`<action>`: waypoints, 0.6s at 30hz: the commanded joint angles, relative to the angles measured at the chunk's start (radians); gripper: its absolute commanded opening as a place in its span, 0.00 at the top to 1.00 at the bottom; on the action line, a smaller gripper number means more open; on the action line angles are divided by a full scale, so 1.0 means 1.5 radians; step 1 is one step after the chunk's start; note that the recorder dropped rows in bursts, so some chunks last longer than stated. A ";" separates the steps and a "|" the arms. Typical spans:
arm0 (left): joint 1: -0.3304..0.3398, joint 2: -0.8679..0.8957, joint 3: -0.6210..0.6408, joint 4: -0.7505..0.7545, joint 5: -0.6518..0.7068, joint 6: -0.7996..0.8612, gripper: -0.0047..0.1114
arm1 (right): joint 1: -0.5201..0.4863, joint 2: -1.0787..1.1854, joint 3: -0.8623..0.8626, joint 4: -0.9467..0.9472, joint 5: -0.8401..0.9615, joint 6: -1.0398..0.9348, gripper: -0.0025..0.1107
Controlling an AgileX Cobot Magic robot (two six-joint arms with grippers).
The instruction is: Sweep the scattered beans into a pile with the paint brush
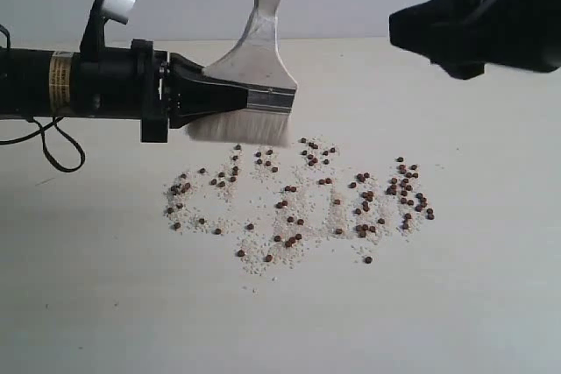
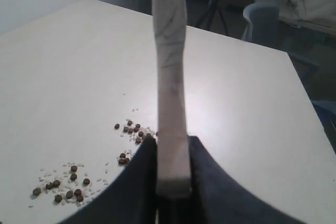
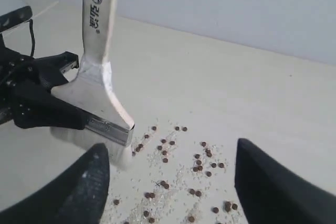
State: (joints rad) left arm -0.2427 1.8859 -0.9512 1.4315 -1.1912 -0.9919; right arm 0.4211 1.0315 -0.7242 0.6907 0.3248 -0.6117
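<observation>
My left gripper (image 1: pixel 232 94) is shut on the paint brush (image 1: pixel 254 50) at its ferrule, handle pointing up. The off-white bristles (image 1: pixel 238 129) hang just above the table at the far edge of the spread. The dark reddish-brown beans (image 1: pixel 298 203) lie scattered with whitish grains in a wide patch in front of the bristles; no compact pile shows. In the left wrist view the wooden handle (image 2: pixel 170 77) rises between the dark fingers. My right gripper (image 3: pixel 168 182) hangs open above the beans (image 3: pixel 202 166), holding nothing; in the exterior view it is at the upper right (image 1: pixel 478 24).
The pale table (image 1: pixel 105 304) stretches around the spread on all sides. A black cable (image 1: pixel 53 142) loops under the left arm. Beyond the table's far corner the left wrist view shows a pale chair (image 2: pixel 262 19) and clutter.
</observation>
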 commanded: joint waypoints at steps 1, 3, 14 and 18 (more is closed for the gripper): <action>0.003 -0.004 -0.021 0.038 -0.020 -0.020 0.96 | 0.002 0.049 0.029 0.189 -0.063 -0.220 0.43; 0.003 -0.004 -0.026 0.048 -0.020 -0.024 0.96 | 0.002 0.072 0.029 0.284 -0.056 -0.347 0.43; 0.023 -0.004 -0.026 0.051 -0.020 -0.005 0.96 | 0.002 0.093 0.021 0.702 0.031 -0.748 0.44; 0.029 -0.004 -0.026 0.058 -0.020 -0.002 0.96 | 0.002 0.120 0.016 0.702 0.174 -0.895 0.44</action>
State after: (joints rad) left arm -0.2070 1.8859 -0.9845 1.5219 -1.2041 -1.0026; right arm 0.4211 1.1881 -0.6895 1.7346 0.4500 -1.8110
